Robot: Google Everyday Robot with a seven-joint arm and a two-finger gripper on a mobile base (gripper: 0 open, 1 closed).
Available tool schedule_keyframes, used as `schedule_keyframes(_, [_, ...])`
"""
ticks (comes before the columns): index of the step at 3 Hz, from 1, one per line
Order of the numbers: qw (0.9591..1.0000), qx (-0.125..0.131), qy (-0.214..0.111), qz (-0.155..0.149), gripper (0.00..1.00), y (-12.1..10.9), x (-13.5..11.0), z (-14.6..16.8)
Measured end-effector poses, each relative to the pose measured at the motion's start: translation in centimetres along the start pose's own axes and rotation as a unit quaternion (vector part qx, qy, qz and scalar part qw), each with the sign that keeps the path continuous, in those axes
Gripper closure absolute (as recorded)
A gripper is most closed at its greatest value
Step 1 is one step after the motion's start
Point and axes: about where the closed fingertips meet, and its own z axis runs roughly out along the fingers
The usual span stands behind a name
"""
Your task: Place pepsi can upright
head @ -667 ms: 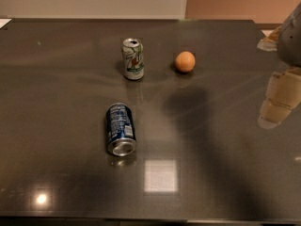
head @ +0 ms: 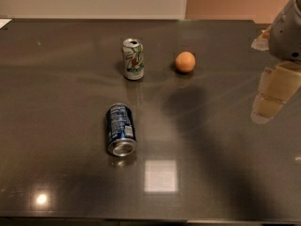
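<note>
Pepsi can (head: pixel 121 129) lies on its side on the dark table (head: pixel 56 79), left of centre, one silver end toward the camera. A white-green can (head: pixel 133 59) stands upright behind it, with an orange (head: pixel 185 61) nearby. The gripper (head: pixel 274 94) hangs at the right edge, well apart from the can; it is parted wide.

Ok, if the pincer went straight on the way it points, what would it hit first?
Probably just the bare dark glossy table: the pincer hangs at the right edge pointing down, well right of the lying dark blue aluminium pepsi can. Depth is unclear.
</note>
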Motion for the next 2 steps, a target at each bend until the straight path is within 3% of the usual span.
schedule_keyframes(1, [0.9982,-0.043,-0.012,0.039,0.0,-0.9,-3.0,0.8])
schedule_keyframes(2, [0.9933,-0.073,-0.029,0.085,0.0,-1.9,-7.2,1.3])
